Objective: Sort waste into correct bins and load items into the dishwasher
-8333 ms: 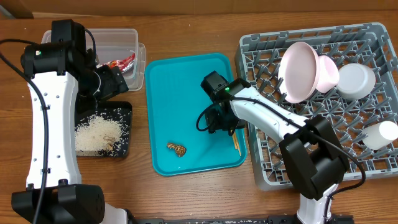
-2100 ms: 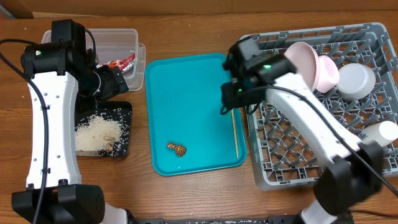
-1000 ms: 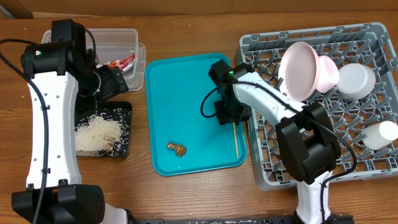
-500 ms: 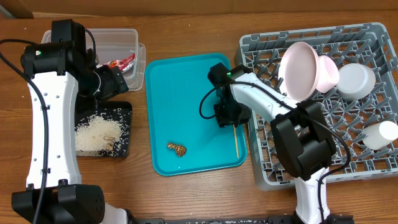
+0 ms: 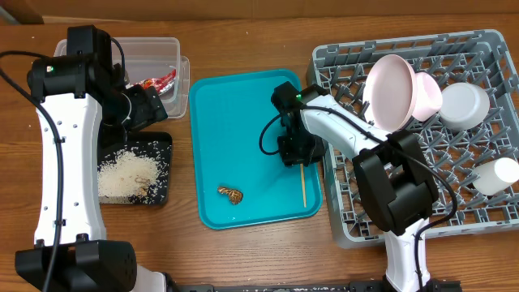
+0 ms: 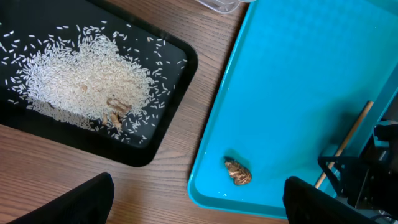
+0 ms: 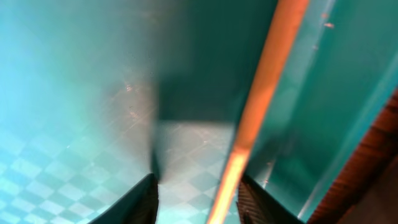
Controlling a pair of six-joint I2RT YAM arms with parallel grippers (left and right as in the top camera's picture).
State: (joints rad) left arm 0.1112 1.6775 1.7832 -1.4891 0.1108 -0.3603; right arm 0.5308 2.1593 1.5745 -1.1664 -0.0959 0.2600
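Note:
A thin wooden chopstick [image 5: 302,185] lies on the teal tray [image 5: 235,122] near its right edge. My right gripper [image 5: 296,154] stands over the chopstick's middle. In the right wrist view the chopstick [image 7: 261,87] runs between the fingers of that gripper [image 7: 196,199], against the right finger [image 7: 261,202], with a gap to the left one. A brown food scrap [image 5: 231,195] lies lower on the tray. My left gripper [image 5: 147,105] hovers open and empty between the clear tub [image 5: 154,53] and the black tray [image 5: 162,144] of rice [image 5: 126,174].
The grey dish rack [image 5: 422,186] on the right holds pink plates [image 5: 397,93], a white bowl [image 5: 464,105] and a white cup [image 5: 496,174]. A red-and-white wrapper [image 5: 158,81] lies in the clear tub. The left wrist view shows the food scrap [image 6: 238,172] and the rice [image 6: 87,78].
The right gripper's fingers have narrowed around the chopstick. The chopstick's lower end has swung slightly left on the teal tray. The left arm has not moved.

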